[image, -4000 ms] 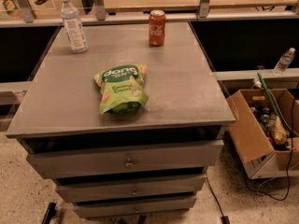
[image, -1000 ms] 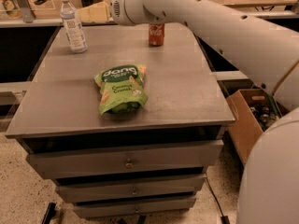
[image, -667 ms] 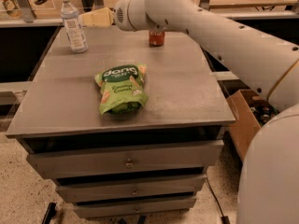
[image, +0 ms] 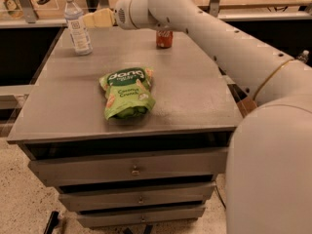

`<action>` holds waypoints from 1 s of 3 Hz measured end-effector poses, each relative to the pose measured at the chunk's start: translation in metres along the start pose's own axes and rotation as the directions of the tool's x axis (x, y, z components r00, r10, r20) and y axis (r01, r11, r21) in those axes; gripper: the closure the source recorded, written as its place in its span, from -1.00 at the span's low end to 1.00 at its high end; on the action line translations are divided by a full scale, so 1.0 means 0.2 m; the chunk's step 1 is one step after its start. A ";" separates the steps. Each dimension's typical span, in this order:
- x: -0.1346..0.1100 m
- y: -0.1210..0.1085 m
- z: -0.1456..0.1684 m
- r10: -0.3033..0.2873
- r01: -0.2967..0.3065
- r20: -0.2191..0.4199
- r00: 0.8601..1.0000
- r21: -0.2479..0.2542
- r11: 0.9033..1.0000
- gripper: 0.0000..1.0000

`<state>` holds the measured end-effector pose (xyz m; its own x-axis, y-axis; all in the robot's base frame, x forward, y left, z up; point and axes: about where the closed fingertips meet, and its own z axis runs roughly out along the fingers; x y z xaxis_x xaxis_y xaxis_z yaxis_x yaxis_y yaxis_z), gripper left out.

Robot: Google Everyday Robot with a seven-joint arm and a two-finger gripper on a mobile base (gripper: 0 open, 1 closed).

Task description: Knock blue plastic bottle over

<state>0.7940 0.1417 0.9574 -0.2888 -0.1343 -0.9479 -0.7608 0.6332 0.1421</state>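
The blue plastic bottle [image: 77, 24] stands upright at the far left corner of the grey cabinet top [image: 195, 87]. It is clear, with a white cap and a pale label bearing a dark square mark. My white arm reaches in from the right across the far side of the top. My gripper [image: 92, 19], with cream-coloured fingers, is just right of the bottle at the height of its upper body, very close to it or touching it. A red Coca-Cola can [image: 164, 38] stands behind the arm, partly hidden.
A green snack bag [image: 126, 92] lies flat near the middle of the top. The cabinet has several drawers [image: 131, 169] below. A shelf rail [image: 29, 23] runs behind the bottle. My arm's body fills the right side of the view.
The arm came into view from the right and has moved left, bringing my gripper closer to the bottle. The bottle still stands upright in the same place.
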 end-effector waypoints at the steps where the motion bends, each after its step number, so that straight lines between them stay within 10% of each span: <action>1: -0.05 -0.02 0.11 -0.043 0.042 -0.001 0.999 -0.031 0.999 -1.00; 3: -0.09 0.00 0.22 -0.074 0.073 -0.004 0.997 -0.091 0.993 -1.00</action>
<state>0.8249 0.1765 0.9628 -0.2341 -0.1836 -0.9547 -0.8298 0.5495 0.0978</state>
